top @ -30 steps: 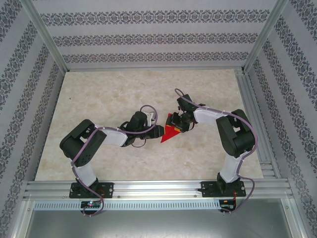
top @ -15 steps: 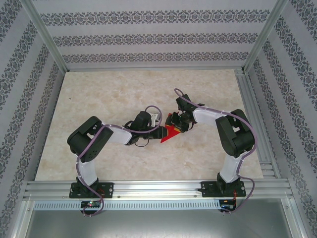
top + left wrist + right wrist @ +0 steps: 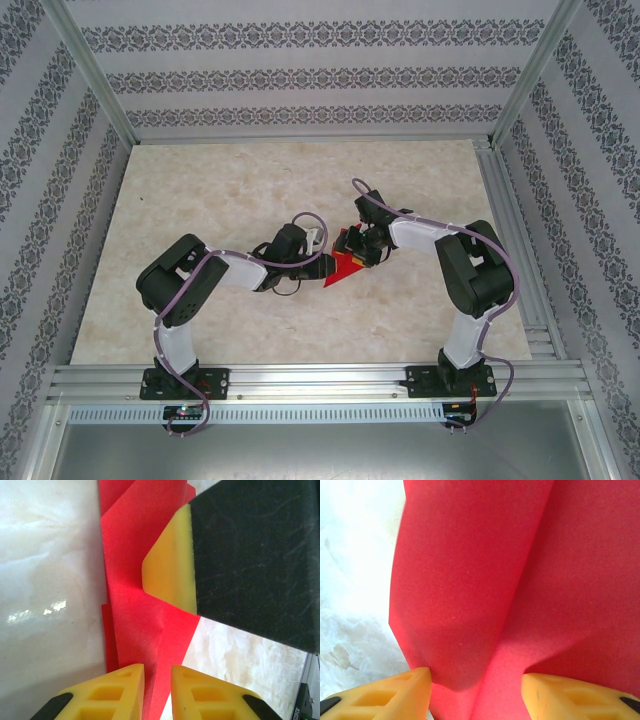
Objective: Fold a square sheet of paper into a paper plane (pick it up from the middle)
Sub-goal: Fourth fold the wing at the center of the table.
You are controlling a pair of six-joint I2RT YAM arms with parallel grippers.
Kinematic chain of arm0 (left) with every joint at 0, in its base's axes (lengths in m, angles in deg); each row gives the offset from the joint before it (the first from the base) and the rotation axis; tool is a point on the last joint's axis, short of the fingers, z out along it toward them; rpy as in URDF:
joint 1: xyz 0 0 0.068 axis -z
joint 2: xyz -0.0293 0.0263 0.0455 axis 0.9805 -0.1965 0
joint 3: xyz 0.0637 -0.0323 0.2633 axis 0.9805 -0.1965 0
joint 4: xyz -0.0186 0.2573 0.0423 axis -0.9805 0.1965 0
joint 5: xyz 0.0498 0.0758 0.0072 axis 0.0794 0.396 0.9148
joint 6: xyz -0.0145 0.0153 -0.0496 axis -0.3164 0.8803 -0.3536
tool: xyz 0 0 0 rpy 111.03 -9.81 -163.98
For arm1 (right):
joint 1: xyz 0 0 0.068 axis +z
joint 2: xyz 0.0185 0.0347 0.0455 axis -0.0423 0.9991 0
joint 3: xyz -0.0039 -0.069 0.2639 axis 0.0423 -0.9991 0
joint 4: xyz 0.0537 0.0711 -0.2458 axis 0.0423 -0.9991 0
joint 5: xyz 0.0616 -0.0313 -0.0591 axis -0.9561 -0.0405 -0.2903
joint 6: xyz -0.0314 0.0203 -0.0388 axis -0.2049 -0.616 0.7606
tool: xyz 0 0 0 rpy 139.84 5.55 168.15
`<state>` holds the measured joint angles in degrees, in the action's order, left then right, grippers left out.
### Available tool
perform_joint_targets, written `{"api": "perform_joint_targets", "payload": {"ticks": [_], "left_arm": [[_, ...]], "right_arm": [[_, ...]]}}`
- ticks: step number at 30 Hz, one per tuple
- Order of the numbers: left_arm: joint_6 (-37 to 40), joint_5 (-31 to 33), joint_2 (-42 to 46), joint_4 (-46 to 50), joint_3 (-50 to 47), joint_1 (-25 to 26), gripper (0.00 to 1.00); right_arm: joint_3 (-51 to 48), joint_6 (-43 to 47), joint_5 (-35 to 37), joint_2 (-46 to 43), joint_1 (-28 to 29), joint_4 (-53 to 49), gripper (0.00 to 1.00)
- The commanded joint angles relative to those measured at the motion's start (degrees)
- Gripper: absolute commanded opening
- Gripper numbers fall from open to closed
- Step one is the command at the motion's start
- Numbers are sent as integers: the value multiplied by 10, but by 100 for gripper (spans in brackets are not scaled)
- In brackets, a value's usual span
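Left wrist view: the left gripper has its fingers close together astride a crease of the paper plane, perhaps pinching it; I cannot tell. Beyond, the right gripper, fingers spread, rests on the plane at mid-table.

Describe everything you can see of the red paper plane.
The paper plane is bright red, matte paper folded into a narrow pointed triangle with layered creases, lying on the marble-look table between the arms. The right gripper, jaws apart, rests a yellow pad on it; a fold runs between the left gripper's close-set fingers.
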<state>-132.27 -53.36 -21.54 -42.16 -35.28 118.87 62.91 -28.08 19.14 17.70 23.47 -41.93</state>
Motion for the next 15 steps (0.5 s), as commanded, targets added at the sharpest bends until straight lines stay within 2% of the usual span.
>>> {"api": "perform_joint_targets", "payload": {"ticks": [1,15], "left_arm": [[18,16,-4,20,15,4,20],[25,22,-15,44,25,4,14]], "right_arm": [[-42,-2,106,73,-4,-54,55],[-40,-2,108,83,-4,-58,53]]}}
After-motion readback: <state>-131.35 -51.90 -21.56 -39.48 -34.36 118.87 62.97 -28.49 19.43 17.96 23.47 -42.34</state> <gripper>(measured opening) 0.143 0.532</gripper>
